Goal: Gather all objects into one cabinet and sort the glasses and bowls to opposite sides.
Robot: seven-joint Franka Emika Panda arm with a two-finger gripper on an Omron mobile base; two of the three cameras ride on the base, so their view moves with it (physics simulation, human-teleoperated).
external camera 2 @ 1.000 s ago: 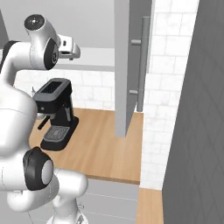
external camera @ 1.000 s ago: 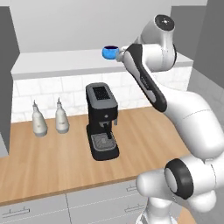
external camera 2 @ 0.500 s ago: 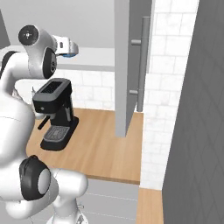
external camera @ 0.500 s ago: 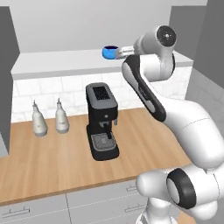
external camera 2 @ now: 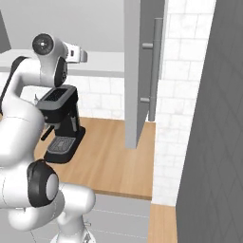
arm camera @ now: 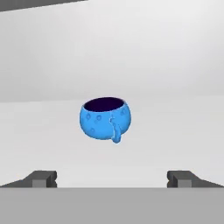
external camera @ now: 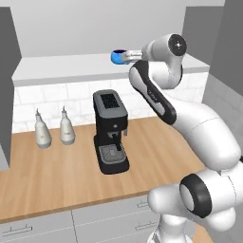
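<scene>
Gripper (arm camera: 112, 179): two dark finger tips (arm camera: 43, 178) set as wide apart as they go, nothing between them, nothing held; aimed level at the small blue bowl (arm camera: 105, 118), which stands ahead of the tips and apart from them. Small blue bowl: bright blue, round-bellied, dark inside, dotted texture on its wall, a small drip-shaped lug on the side facing the hand; upright on the white shelf board (arm camera: 175, 131) of the cabinet (external camera: 71, 28), centred between the two tips in the hand view. In the left base view the bowl (external camera: 117, 57) sits on the shelf just beyond the end of the hand, toward the shelf's middle. Cabinet: pale grey back, grey sides, door (external camera 2: 142, 71) swung open with a long bar handle, seen edge-on in the right base view. Arm (external camera: 190, 123): white with dark joints, rising from the lower right of the left base view, raised to shelf height with the wrist turned toward the cabinet interior. Below the cabinet: wooden counter (external camera: 57, 175) against a white tiled wall. On the counter: black coffee machine (external camera: 110, 130), standing under the shelf near the middle; two white bottles (external camera: 53, 130), side by side, left of the machine and apart from it.
</scene>
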